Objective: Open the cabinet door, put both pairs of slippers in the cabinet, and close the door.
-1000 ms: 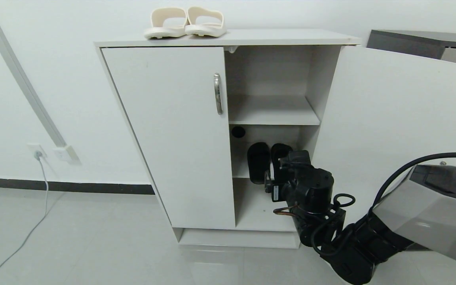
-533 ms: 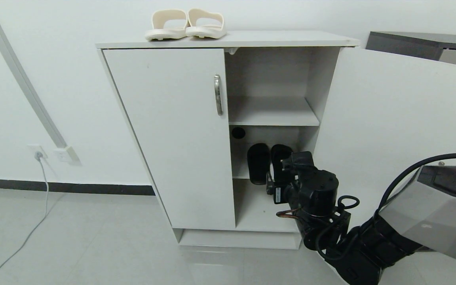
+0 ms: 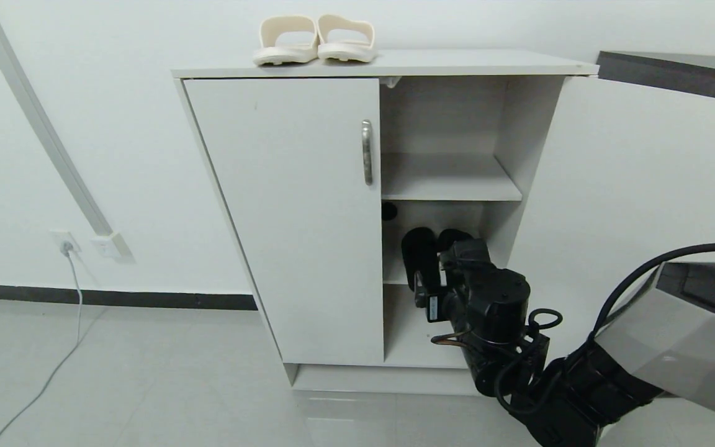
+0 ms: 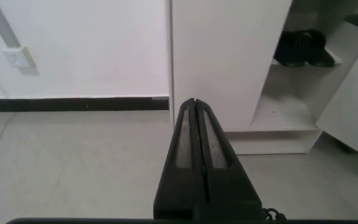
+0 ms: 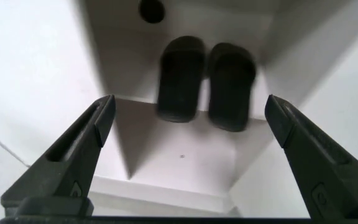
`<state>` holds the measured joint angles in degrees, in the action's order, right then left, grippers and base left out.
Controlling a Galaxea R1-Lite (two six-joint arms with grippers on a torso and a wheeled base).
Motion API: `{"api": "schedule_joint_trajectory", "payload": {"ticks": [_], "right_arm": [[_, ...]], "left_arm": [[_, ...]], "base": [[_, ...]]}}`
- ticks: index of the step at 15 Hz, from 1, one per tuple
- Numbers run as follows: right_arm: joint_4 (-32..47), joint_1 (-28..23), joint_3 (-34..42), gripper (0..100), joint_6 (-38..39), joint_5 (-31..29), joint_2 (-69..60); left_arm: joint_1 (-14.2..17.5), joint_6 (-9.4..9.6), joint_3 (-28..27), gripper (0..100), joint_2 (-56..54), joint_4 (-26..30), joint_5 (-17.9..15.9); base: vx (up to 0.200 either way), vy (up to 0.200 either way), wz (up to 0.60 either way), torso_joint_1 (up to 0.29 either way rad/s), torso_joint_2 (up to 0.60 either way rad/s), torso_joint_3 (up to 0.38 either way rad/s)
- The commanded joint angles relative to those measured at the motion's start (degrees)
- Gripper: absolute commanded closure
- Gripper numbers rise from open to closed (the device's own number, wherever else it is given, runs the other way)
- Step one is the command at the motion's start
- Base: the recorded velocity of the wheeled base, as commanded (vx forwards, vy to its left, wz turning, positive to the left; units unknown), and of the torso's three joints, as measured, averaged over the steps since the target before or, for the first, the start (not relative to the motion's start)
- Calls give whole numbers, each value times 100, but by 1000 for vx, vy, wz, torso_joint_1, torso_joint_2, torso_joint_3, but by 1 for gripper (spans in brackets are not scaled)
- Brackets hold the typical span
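A white cabinet has its left door shut and its right door swung wide open. The cream slippers lie side by side on its top. The black slippers rest on the middle shelf inside, toes inward, seen up close as black slippers. My right gripper hangs just in front of that shelf, open wide, and the right gripper holds nothing. My left gripper is shut and empty, low over the floor, well away from the left door.
The upper shelf and bottom shelf are bare. A wall socket with a cord is at the left. A grey unit stands behind the open door. Tiled floor lies open to the left.
The whole head picture has shifted to the right, so the camera moved. The right gripper stays open in front of the black slippers; the slippers have not moved.
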<state>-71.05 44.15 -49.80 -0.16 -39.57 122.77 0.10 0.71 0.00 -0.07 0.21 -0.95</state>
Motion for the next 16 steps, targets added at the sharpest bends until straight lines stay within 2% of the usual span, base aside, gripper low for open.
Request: {"api": "schedule_joint_trajectory", "payload": {"ticks": [1,11,16], "right_arm": [[-32,-3,23,0,-2,2,10],[-190,-3,128,0,-11,46,10],[-305,-38,190,0,-11,99,28]], "left_arm": [[-1,0,0,100,7,-3,-2],[-1,0,0,100,7,-3,-2],[-1,-36,0,100,7,-3,25]], "base": [[0,200,0,7,2,12],[0,200,0,4,0,2],[0,0,0,0,0,0]]}}
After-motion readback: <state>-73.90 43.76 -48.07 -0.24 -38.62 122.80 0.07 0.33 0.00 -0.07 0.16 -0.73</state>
